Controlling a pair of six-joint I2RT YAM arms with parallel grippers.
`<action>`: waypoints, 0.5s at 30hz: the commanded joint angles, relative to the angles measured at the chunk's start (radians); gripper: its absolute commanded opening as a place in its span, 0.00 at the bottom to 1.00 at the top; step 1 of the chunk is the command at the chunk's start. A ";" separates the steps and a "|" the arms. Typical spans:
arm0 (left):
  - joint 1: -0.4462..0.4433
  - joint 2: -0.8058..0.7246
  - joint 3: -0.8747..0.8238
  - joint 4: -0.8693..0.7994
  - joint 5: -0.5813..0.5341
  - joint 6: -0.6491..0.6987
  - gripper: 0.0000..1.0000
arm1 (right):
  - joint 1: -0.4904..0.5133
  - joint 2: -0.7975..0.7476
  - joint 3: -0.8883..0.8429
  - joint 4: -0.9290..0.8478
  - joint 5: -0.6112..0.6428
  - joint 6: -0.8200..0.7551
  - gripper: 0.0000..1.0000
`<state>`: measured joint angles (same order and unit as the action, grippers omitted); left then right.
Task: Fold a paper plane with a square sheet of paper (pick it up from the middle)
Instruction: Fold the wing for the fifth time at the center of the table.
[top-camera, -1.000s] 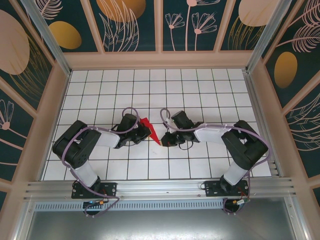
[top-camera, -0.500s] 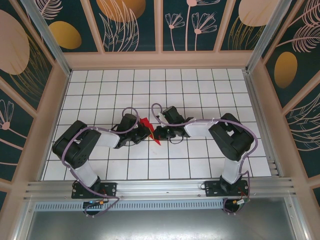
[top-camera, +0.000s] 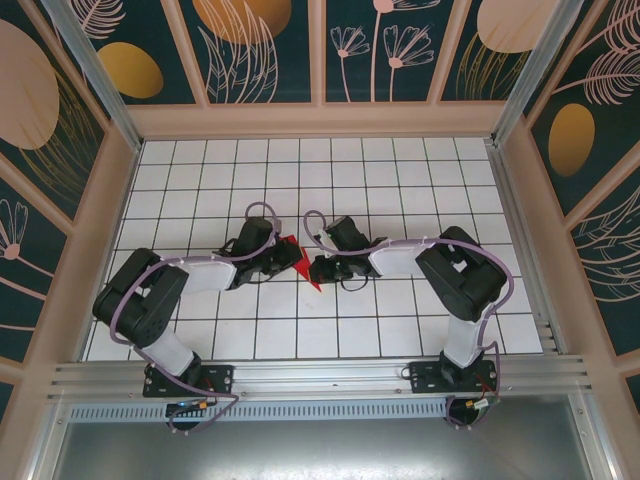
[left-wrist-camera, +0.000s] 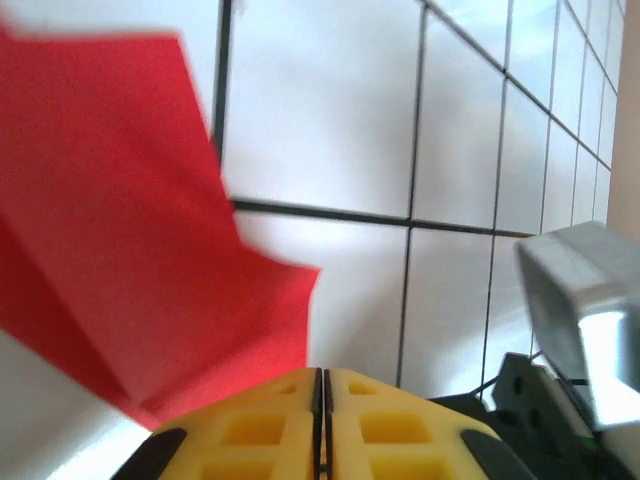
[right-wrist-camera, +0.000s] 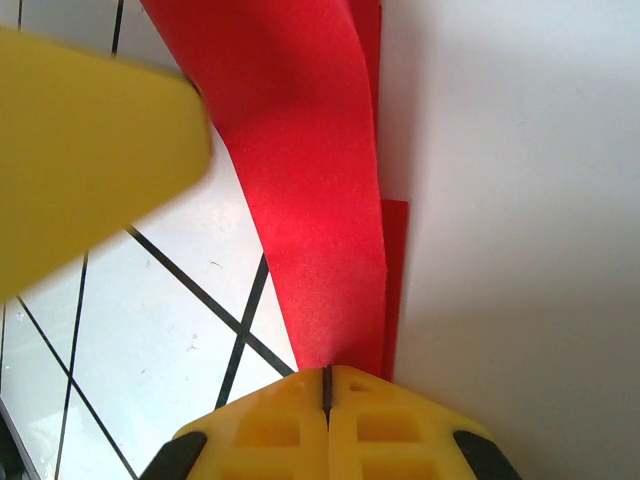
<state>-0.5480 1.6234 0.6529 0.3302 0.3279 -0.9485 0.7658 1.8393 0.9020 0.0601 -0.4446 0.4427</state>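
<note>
The right end effector (right-wrist-camera: 327, 385) is clamped shut on the folded red paper (right-wrist-camera: 315, 180), which runs out from its tips over the middle of the desk (top-camera: 400, 180). Just to the left of the right one, the left end effector (left-wrist-camera: 322, 385) has its pads slightly apart with the paper alongside; whether it pinches any layer cannot be told. With so narrow a hold, the layers could slide and the crease spring open. The thin paper could also tear if the left one drags an edge away.

White tiled table (top-camera: 400, 170), dark grid lines; teal walls (top-camera: 270, 50), floral motifs; aluminium rail (top-camera: 320, 375) along near edge.
</note>
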 joint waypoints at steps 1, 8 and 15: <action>0.007 -0.025 0.046 -0.098 -0.065 0.101 0.15 | 0.006 0.047 -0.021 -0.080 0.063 -0.030 0.00; 0.010 -0.002 0.078 -0.148 -0.130 0.160 0.20 | 0.007 0.067 -0.008 -0.096 0.070 -0.033 0.00; 0.029 0.067 0.109 -0.161 -0.165 0.193 0.20 | 0.007 0.080 -0.010 -0.109 0.070 -0.036 0.00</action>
<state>-0.5308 1.6619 0.7319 0.2001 0.1955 -0.7975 0.7670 1.8469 0.9100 0.0517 -0.4458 0.4248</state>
